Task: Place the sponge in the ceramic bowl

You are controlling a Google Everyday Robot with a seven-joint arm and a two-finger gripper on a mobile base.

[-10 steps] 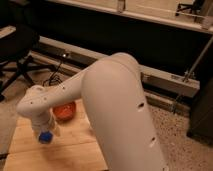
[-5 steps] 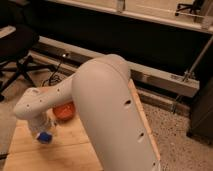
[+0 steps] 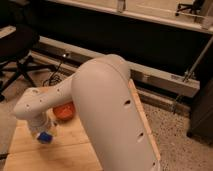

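Gripper (image 3: 43, 131) sits low over the left of the wooden table (image 3: 75, 150), right at the blue sponge (image 3: 45, 138). You cannot tell whether it grips the sponge. The ceramic bowl (image 3: 64, 111) is just beyond, partly hidden by the arm (image 3: 110, 110).

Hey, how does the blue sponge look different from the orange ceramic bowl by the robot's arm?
The sponge is blue and small; the ceramic bowl is red-orange, round and wider. The sponge is right at the gripper, nearer the camera; the ceramic bowl sits farther back, partly hidden behind the arm. Both are over the wooden table.
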